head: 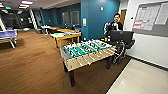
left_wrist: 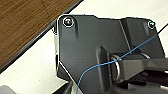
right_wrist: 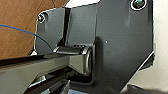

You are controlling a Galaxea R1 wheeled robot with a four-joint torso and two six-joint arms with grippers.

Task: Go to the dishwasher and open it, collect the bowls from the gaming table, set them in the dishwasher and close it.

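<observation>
The dishwasher and the bowls are out of view. In the head view a table-football table (head: 87,51) with a green field and rods stands straight ahead on the brown wood floor, and I see no bowl on it. Both wrist views look down past the robot's own dark plates at the floor, where brown wood (left_wrist: 22,22) meets a pale floor (left_wrist: 32,72).
A person (head: 115,25) stands behind the table-football table by a dark control rig (head: 122,37). Yellow wooden tables (head: 66,37) stand further back. A table-tennis table (head: 7,35) is at the far left. Pale floor (head: 142,80) lies along the white wall on the right.
</observation>
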